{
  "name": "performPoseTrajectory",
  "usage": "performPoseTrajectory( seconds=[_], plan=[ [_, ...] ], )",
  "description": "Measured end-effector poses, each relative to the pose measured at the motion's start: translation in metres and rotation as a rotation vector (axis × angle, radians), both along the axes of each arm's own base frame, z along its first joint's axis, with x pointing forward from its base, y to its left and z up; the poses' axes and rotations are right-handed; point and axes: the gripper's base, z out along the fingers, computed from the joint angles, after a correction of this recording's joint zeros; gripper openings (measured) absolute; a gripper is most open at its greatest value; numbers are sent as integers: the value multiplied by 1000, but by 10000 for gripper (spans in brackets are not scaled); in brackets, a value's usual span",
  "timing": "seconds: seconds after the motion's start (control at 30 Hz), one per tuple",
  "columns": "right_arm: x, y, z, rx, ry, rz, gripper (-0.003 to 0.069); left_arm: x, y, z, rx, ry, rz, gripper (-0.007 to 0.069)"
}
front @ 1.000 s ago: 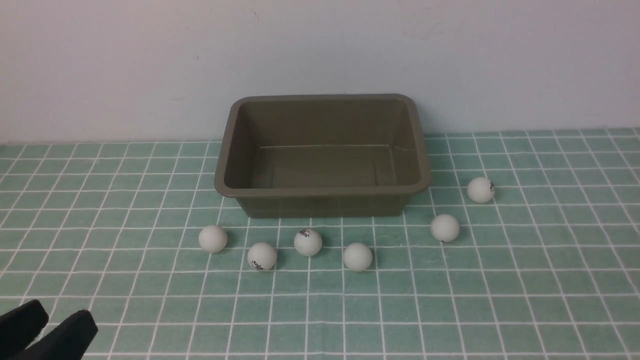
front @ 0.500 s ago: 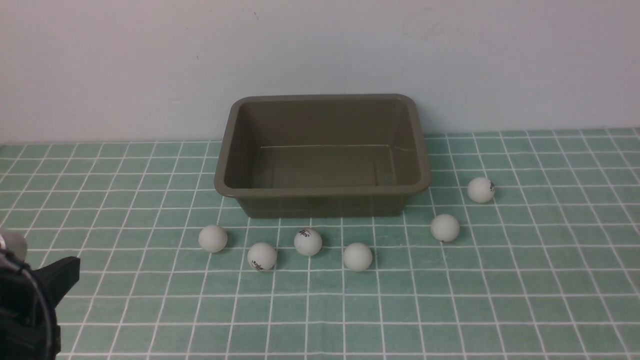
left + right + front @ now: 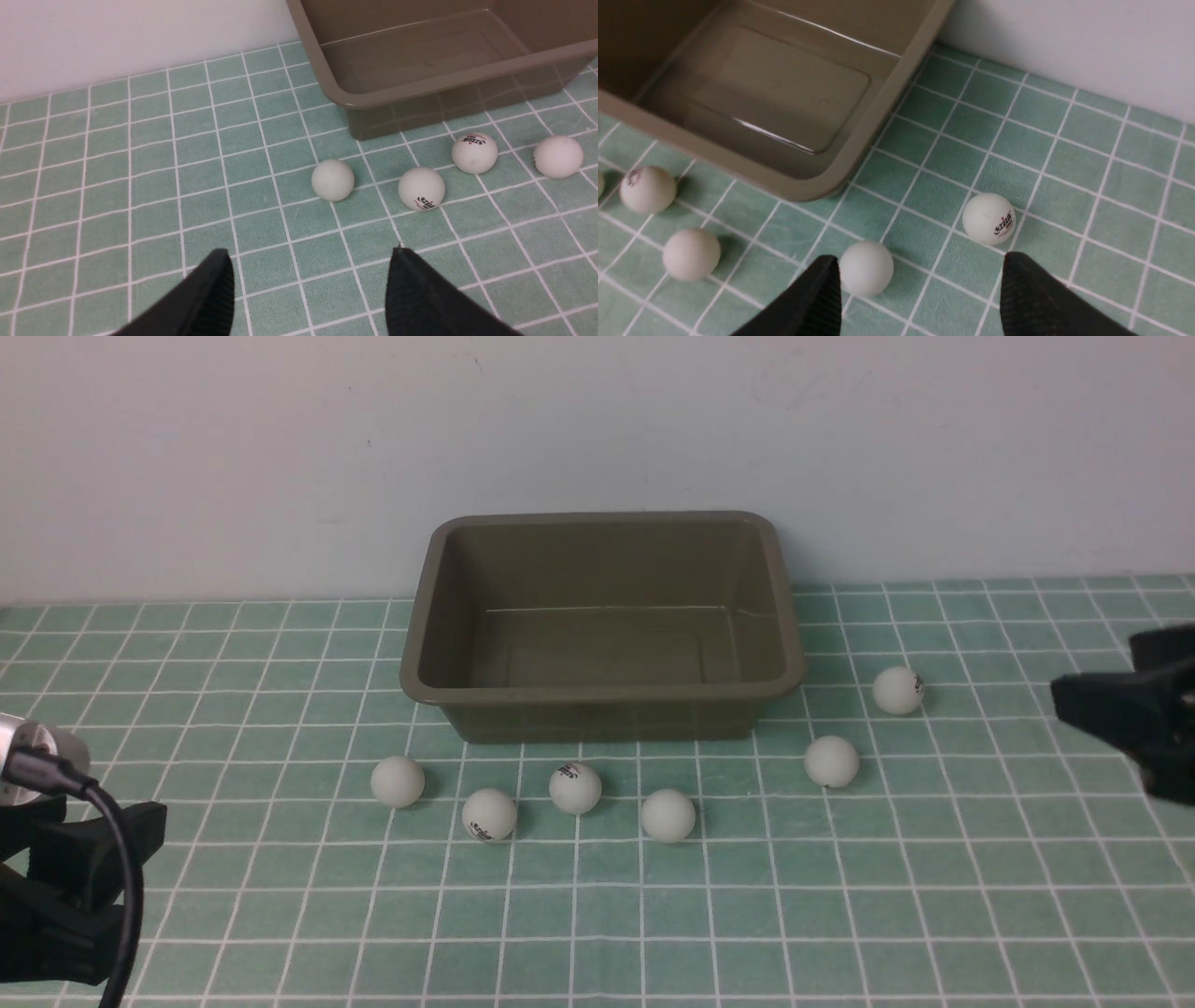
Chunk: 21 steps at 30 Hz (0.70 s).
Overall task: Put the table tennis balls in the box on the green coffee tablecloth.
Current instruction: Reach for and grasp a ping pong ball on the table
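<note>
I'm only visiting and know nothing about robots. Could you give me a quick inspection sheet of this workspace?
Surface: green checked tablecloth, lying flat.
Job's things: box upright and empty; six table tennis balls on the cloth in front of it and to its right.
Clutter: nothing seen.
Grippers: left end effector open, empty; right end effector open, empty.
Cables: one black cable by the left end effector.
Surroundings: plain white wall behind.

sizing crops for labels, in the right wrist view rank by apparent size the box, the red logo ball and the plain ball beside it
1. box, largest by far, though cropped by the frame.
2. red logo ball and plain ball: look alike, no ranking between them.
</note>
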Motion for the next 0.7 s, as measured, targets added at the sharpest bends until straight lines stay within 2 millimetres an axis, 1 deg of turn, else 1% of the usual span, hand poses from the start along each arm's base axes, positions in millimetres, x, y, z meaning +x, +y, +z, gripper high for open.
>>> performPoseTrajectory(
  seconds=[0.1,0.17,0.2,0.27,0.33,0.4,0.63,0.7],
  plan=[
    [30,1,-16,29,73,-21,426,0,0,0,0,0,0,395],
    [50,2,-35,49,137,-44,444,0,0,0,0,0,0,395],
    [56,2,-40,53,151,-51,450,0,0,0,0,0,0,395],
    [70,2,-57,55,193,-67,459,0,0,0,0,0,0,395],
    [80,1,-69,50,221,-72,462,0,0,0,0,1,0,395],
    [90,1,-88,41,249,-83,462,0,0,0,0,1,0,395],
    [110,-5,-127,12,246,-146,462,0,0,0,0,1,0,395],
    [114,-5,-134,6,255,-143,462,0,0,0,0,1,0,395]
  ],
)
